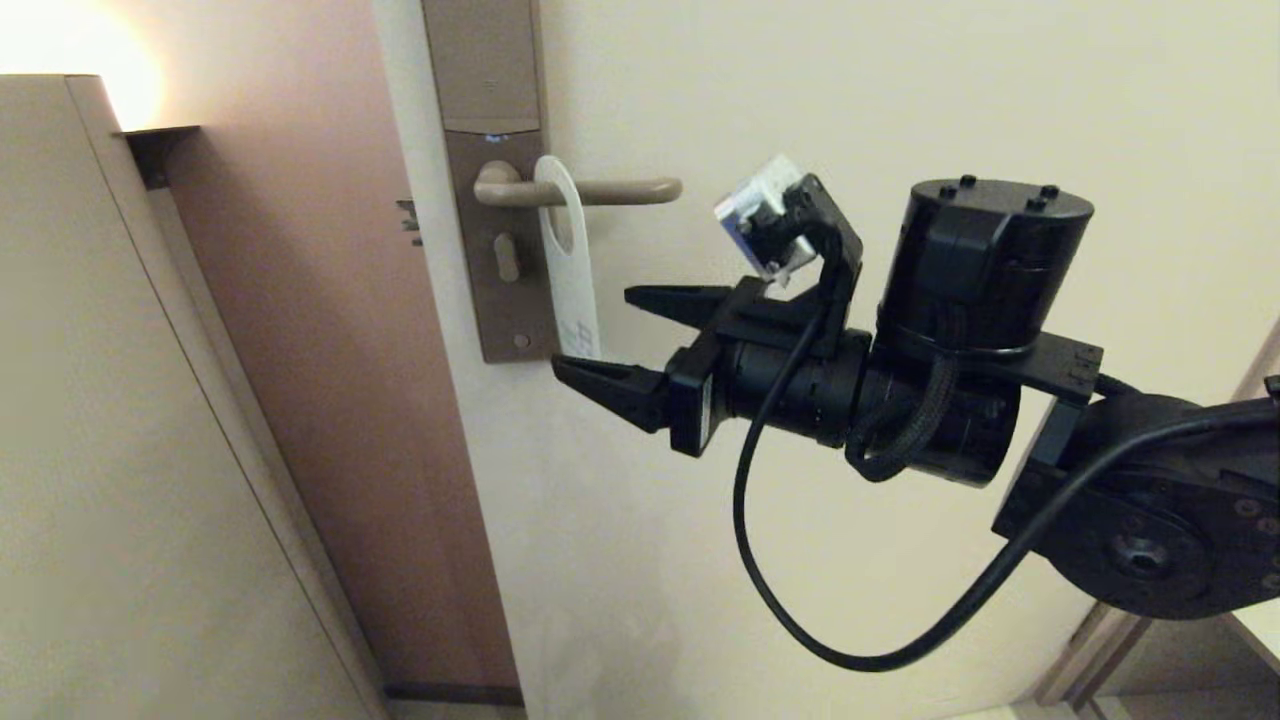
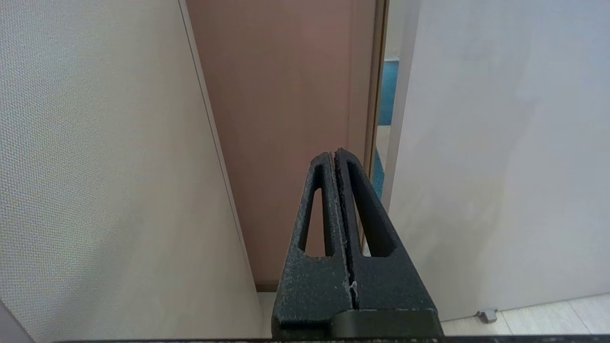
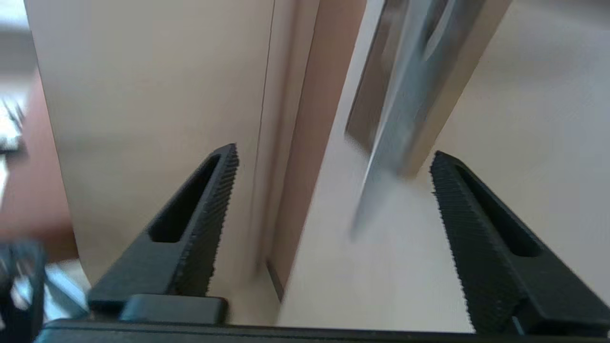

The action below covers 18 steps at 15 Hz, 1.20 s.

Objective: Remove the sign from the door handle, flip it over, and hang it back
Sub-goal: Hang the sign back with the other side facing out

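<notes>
Sign (image 1: 568,270), white face out, hanging on door handle (image 1: 600,190), right pincer (image 1: 610,335) spread, empty

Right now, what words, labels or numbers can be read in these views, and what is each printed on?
No text can be read.
Flat white door-hanger sign on the slim beige metal lever handle: faint dark marks near its lower end, too small to read.
Tall brownish lock plate: small marks, illegible.
White-and-blue tag on the right arm's camera: no legible print.

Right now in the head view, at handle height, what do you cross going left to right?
Wall panel → brown door frame → lock plate → sign → handle tip → right hand, open.
</notes>
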Available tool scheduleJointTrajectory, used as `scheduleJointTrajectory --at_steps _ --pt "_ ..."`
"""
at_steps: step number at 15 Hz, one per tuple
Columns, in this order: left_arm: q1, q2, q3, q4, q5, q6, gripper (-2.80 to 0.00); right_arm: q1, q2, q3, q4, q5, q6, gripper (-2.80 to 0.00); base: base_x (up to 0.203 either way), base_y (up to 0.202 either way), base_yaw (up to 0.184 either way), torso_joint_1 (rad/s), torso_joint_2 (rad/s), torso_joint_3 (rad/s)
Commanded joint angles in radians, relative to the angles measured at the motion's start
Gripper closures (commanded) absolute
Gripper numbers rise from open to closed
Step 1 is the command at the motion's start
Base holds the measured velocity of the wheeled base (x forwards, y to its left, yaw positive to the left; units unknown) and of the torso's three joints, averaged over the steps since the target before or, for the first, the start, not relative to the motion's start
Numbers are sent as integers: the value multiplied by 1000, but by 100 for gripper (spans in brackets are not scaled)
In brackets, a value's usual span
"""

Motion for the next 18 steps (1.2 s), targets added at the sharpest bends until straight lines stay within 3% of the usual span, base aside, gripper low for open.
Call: scheduleJointTrajectory --at_steps 1,17,18 --pt "0 0 0 0 0 1 0 0 31 -58 -4 3 29 -280 0 0 0 0 0 0" --pt "0 0 0 0 0 -1 0 -72 14 -1 0 12 37 -280 0 0 0 0 0 0" --pt "0 0 0 0 0 1 0 -72 14 -1 -2 13 37 0 0 0 0 0 0 0"
